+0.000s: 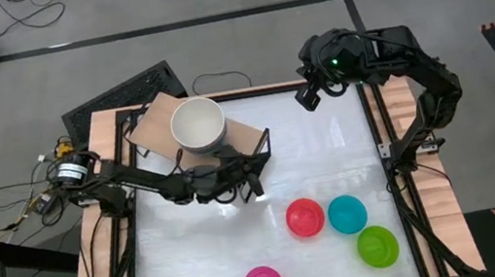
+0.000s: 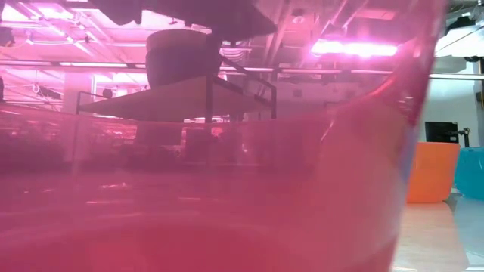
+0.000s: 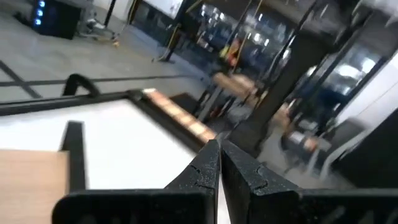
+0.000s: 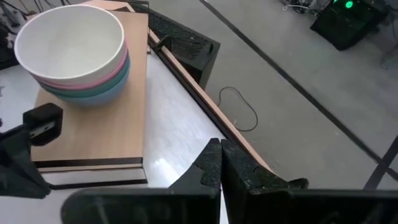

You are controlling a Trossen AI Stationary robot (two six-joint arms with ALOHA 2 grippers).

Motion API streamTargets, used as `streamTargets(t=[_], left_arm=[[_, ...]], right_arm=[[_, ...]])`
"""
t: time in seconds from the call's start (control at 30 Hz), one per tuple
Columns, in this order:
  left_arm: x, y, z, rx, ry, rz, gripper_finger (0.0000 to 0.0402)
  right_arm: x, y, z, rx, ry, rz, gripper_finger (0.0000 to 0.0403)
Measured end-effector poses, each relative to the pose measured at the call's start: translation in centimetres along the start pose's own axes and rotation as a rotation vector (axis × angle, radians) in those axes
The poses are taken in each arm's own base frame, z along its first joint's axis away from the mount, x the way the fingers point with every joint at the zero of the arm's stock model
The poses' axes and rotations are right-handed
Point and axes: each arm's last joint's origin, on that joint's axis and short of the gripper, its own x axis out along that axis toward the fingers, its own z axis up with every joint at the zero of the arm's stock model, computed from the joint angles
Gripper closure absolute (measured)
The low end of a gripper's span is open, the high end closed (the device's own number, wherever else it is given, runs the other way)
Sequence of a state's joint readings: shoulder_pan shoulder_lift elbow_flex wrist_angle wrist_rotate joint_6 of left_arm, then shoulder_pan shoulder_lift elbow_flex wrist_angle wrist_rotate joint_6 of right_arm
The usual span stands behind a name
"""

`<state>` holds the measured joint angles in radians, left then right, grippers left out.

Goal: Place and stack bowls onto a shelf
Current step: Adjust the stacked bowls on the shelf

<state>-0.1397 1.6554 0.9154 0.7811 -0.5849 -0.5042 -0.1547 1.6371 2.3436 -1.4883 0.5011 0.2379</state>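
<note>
White-topped stack (image 1: 197, 125) sits on shelf (image 1: 247, 136); my left gripper (image 1: 253, 189), clenched empty just beside it, could knock it.

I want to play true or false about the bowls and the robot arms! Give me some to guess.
1. A white bowl tops the stack on the shelf. True.
2. The red bowl sits on the shelf. False: it is on the table, beside the teal bowl.
3. The left gripper is wide open. False: it is shut and empty.
4. The lime green bowl is on the table. True.
5. The right gripper holds a bowl. False: it is shut and empty.
</note>
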Motion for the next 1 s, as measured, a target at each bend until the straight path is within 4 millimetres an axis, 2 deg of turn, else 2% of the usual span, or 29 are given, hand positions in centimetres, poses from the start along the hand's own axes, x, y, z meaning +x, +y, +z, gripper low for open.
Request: streamTargets(t=[0.47,1.0], left_arm=[[1.5,2.9,0.6,0.190,0.031,0.121,0.0401],[2.3,5.4,1.4,0.245,0.005,0.300,0.0401]], right_arm=[[0.0,0.1,0.0,-0.006,0.001,0.005,0.0381],[0.0,0.0,-0.4,-0.024,0.033,0.001,0.0381]])
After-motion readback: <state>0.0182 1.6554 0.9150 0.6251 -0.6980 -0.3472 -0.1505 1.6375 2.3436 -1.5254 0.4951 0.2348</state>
